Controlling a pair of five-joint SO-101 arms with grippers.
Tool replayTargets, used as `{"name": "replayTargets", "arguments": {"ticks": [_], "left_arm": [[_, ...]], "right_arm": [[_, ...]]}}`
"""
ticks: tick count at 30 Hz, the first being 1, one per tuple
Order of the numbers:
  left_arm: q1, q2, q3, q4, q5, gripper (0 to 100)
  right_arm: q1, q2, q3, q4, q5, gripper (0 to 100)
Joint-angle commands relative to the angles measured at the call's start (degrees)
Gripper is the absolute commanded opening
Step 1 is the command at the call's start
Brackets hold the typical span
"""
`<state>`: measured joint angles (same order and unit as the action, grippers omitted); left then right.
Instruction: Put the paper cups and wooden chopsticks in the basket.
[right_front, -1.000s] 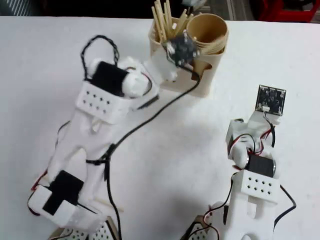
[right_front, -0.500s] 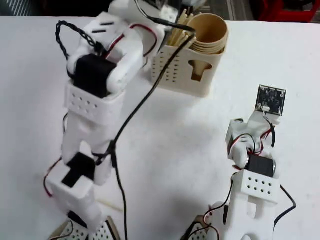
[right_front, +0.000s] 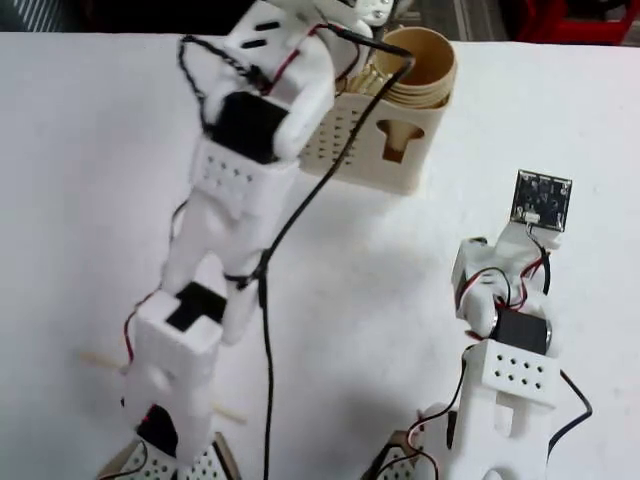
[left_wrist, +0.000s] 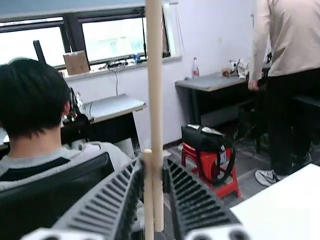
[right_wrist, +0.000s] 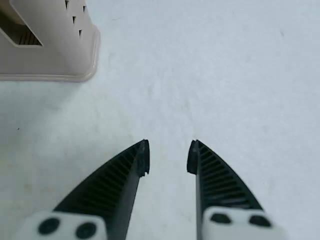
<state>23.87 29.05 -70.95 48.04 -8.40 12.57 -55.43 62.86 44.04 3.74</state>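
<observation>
The beige basket (right_front: 385, 145) stands at the back of the table, with stacked paper cups (right_front: 420, 62) in one side and several wooden chopsticks (right_front: 362, 80) in the other. My left arm (right_front: 250, 150) is raised high over the basket's chopstick side. In the left wrist view my left gripper (left_wrist: 154, 172) is shut on wooden chopsticks (left_wrist: 155, 90), which stand upright between the jaws. My right gripper (right_wrist: 167, 156) is open and empty, low over bare table, with the basket's corner (right_wrist: 47, 47) ahead of it.
A loose chopstick (right_front: 100, 360) lies on the table at the front left and runs under the left arm's base. The right arm (right_front: 500, 300) is folded at the front right. White table lies between the two arms.
The left arm has risen from a low reach at the basket's chopstick side and swung right, so it now stands tall over the basket. The right arm has not moved.
</observation>
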Motion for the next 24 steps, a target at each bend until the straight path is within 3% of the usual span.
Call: {"name": "replayTargets", "arguments": {"ticks": [1, 7, 14, 24], "left_arm": [[-1.36, 4.53, -2.64, -2.99, 0.88, 2], [-4.09, 9.45, -2.37, -1.49, 0.70, 2], [-5.23, 8.84, -3.60, 10.37, 0.88, 14], [-6.11, 3.74, -15.82, 30.51, 0.53, 14]], "right_arm": [[0.31, -1.45, -0.53, -1.01, -0.26, 13.2], [0.31, -1.45, -0.53, -1.01, -0.18, 13.3], [0.31, -1.45, -0.53, -1.01, -0.18, 13.3], [0.31, -1.45, -0.44, -1.01, -0.18, 13.3]]}}
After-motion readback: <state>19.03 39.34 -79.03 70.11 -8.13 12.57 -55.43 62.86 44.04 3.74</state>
